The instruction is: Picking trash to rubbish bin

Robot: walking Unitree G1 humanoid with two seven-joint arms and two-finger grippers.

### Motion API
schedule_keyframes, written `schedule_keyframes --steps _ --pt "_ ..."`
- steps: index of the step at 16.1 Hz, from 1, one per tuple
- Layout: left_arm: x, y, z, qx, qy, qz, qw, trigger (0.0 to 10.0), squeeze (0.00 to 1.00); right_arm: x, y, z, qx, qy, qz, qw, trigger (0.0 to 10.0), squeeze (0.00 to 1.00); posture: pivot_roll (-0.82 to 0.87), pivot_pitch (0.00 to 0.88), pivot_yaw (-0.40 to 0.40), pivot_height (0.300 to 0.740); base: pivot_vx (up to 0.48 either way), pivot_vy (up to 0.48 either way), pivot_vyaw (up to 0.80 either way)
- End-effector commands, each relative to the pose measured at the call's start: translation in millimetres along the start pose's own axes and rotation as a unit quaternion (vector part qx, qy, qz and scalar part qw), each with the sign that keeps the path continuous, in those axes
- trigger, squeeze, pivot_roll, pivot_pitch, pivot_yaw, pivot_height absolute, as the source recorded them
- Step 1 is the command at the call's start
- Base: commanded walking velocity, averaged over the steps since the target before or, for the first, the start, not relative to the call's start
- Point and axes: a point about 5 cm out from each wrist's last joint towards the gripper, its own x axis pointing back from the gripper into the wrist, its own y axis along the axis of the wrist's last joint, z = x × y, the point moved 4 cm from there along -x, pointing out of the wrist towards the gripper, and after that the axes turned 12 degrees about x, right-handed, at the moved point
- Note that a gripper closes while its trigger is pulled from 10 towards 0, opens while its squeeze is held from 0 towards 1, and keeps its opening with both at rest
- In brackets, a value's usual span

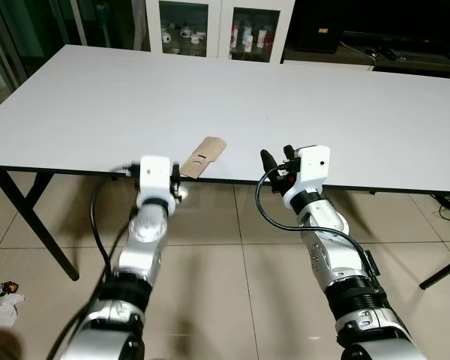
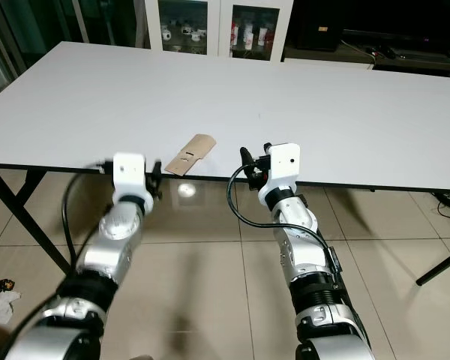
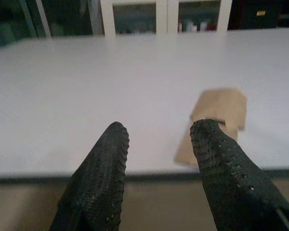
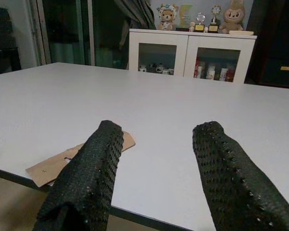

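Cardboard scrap [image 1: 203,157]: flat on white table [image 1: 285,97], one end overhanging its near edge, long axis angled away rightward. Left gripper [image 1: 176,182]: fingers spread, just below that overhanging end, nearer. Right gripper [image 1: 276,166]: fingers spread, farther right along the edge.

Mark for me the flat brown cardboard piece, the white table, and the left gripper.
flat brown cardboard piece [image 1: 203,157], left eye view, middle of its face.
white table [image 1: 135,105], left eye view, bare top left of the cardboard.
left gripper [image 3: 159,159], left wrist view, midway between the open black fingertips.
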Motion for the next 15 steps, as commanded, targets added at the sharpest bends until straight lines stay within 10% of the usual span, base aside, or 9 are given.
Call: schedule_keyframes --steps 1,15 --pt "-2.3 4.8 -6.0 -0.029 -0.015 -0.009 0.999 10.0 0.0 -0.5 5.1 -5.7 -0.004 -0.014 -0.009 1.0 10.0 0.0 0.0 0.0 -0.055 0.74 0.39 0.0 0.0" --pt "-1.5 13.2 -10.0 -0.051 -0.025 -0.03 0.998 10.0 0.0 -4.7 5.6 -10.9 -0.009 -0.037 -0.004 0.999 10.0 0.0 0.0 0.0 -0.054 0.74 0.421 0.0 -0.2"
